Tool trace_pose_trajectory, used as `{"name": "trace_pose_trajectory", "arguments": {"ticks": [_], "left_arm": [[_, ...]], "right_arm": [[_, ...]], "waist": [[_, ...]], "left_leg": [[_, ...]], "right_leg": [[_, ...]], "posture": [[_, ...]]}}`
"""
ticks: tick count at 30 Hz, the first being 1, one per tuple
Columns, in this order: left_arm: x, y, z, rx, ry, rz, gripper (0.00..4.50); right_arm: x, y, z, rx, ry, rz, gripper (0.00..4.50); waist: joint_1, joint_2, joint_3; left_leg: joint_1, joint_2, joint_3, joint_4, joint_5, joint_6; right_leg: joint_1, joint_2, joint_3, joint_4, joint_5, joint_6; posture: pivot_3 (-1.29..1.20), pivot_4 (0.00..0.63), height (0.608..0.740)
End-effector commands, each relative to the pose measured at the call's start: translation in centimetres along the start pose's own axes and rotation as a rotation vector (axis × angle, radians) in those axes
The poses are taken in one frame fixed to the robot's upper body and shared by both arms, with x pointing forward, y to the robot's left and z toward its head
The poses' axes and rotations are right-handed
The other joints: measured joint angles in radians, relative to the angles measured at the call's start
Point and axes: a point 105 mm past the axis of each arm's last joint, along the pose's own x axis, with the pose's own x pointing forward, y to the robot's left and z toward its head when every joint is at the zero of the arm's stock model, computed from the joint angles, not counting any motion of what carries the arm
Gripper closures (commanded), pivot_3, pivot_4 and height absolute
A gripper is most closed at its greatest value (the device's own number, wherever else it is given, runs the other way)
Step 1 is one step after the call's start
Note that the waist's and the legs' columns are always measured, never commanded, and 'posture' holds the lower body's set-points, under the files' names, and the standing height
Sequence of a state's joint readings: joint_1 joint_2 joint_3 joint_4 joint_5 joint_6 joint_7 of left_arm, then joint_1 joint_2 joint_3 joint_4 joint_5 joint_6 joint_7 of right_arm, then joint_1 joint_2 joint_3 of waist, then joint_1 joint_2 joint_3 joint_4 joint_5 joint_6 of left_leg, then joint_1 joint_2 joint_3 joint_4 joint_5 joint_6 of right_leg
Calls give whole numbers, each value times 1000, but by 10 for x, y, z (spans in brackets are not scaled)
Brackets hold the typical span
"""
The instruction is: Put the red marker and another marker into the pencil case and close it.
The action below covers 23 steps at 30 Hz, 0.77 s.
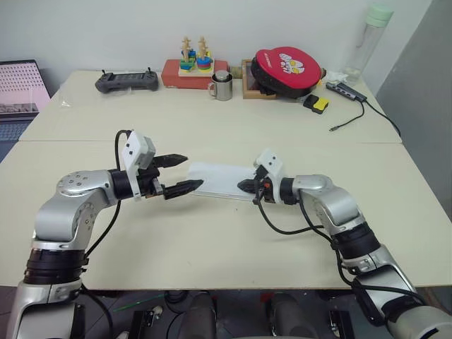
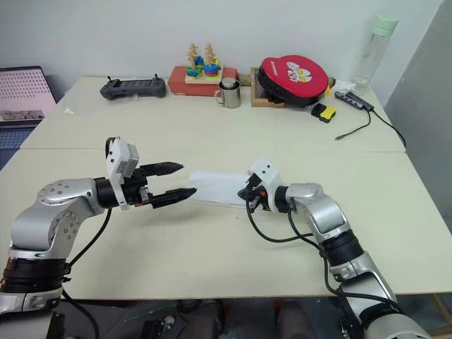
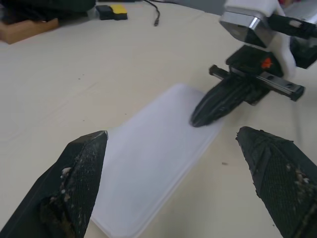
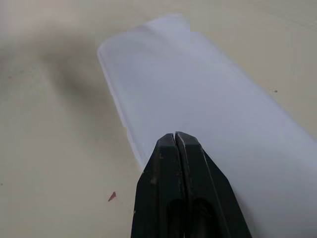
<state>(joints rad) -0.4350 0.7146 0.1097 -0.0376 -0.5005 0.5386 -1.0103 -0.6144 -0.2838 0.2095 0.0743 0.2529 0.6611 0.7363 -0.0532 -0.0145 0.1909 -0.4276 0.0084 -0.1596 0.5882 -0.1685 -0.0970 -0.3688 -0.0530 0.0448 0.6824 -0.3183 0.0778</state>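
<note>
The pencil case (image 1: 222, 180), a flat white box with its lid down, lies in the middle of the near table. My left gripper (image 1: 192, 171) hovers open at the case's left end, one finger on each side of that end and nothing between them. My right gripper (image 1: 242, 186) is shut and empty, and its tip rests on the lid at the case's right end (image 4: 213, 99). In the left wrist view the right gripper's closed fingers (image 3: 213, 101) press on the white lid (image 3: 158, 158). The red marker and the other marker are hidden or out of view.
Along the far table stand a black controller (image 1: 127, 82), a red box with wooden toys (image 1: 189, 70), a metal mug (image 1: 223, 86), a round red pad (image 1: 288, 70), a yellow-black gadget (image 1: 316, 104), a cable hub (image 1: 346, 90) and a bottle (image 1: 371, 39). A laptop (image 1: 21, 88) sits far left.
</note>
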Motion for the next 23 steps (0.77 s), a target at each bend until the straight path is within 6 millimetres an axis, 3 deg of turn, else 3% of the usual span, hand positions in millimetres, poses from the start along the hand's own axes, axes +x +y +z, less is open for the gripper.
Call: {"name": "trace_pose_trajectory", "arguments": {"ticks": [1, 8, 18, 23], "left_arm": [[1, 13, 9, 30, -43, 102, 0], [-21, 52, -12, -20, -30, 366, 0], [-50, 80, -27, -15, 3, 533, 0], [-52, 81, -30, -19, -1, 536, 0]], "right_arm": [[-31, -11, 31, 7, -170, -62, 4133], [-102, -47, 2, -51, -65, -297, 2471], [-126, -53, -3, -56, -43, -327, 65], [-126, -56, -5, -42, -51, -345, 29]], "waist": [[-1, 0, 0], [1, 0, 0], [-3, 0, 0], [-3, 0, 0]], "left_leg": [[-1, 0, 0, 0, 0, 0], [-1, 0, 0, 0, 0, 0], [-1, 0, 1, 1, 0, 0], [-1, 0, 1, 1, 0, 0]], "right_leg": [[0, 0, 0, 0, 0, 0], [-1, 0, -1, 0, 0, 0], [-1, 0, 0, 0, 0, 0], [-1, 0, 0, 0, 0, 0]], "posture": [[0, 150, 740], [0, 150, 740], [0, 150, 740], [0, 150, 740]]}}
